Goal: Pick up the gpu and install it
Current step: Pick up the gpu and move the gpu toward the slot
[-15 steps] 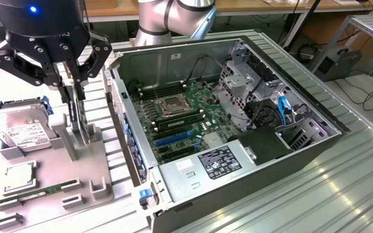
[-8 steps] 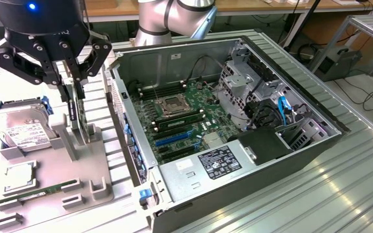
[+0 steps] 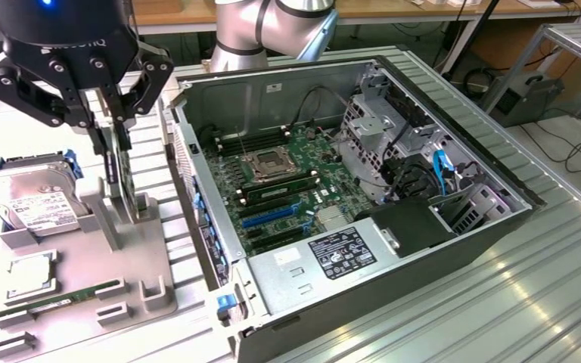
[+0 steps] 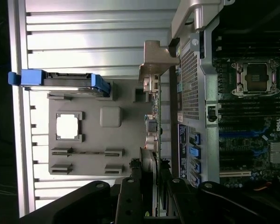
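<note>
**A:** Start far out on the exterior view's left of the case (image 3: 462,253). What's there?

**B:** A drive (image 3: 30,198), the thing farthest from the case, propped in a grey stand (image 3: 88,249). On the same stand, a chip (image 3: 30,274) lies flat and a memory stick (image 3: 63,297) stands on edge. Nothing touches them.

**A:** And the gpu (image 3: 121,178)?

**B:** It is on the side of the stand nearest the case. It stands on edge, close to the case's wall but outside it.

**A:** Where is the gripper (image 3: 112,140)?

**B:** Right over the gpu, on that same side of the case. Its fingers (image 4: 130,200) come down along both faces of the card and pinch its upper part. In the wrist view the card runs edge-on between them, and I see no gap on either side.

**A:** Is it lifted?

**B:** I can't tell. The card's lower end looks to be down among the stand's posts (image 3: 109,219). I judge the grasp is made and the lift is barely begun, if at all.

**A:** Now the case itself.

**B:** It is open, with the board (image 3: 301,189) in full view. The blue slots (image 3: 270,214) on it are bare, with no card in them.

**A:** So how far along is it?

**B:** Early. The gpu is gripped, but none of the installing is done. The lift clear of the stand, the carry over the case and the seating in a slot are all left.
</note>
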`<act>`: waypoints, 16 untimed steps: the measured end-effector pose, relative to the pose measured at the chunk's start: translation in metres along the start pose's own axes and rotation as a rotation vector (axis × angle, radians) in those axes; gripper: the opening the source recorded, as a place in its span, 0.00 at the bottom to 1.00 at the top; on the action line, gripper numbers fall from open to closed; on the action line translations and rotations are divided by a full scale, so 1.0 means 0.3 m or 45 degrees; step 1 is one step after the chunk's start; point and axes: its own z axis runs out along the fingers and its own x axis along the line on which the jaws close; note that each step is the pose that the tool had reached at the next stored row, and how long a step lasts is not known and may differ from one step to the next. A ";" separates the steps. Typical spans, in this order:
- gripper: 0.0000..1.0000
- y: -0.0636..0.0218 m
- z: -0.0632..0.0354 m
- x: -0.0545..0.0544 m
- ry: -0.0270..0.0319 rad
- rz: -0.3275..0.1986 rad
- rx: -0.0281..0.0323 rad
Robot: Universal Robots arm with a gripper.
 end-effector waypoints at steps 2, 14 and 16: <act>0.26 0.000 -0.004 0.000 0.0000 0.000 0.0000; 0.26 -0.002 -0.008 -0.001 0.0001 0.000 0.0002; 0.26 -0.003 -0.008 -0.002 0.0000 0.000 0.0003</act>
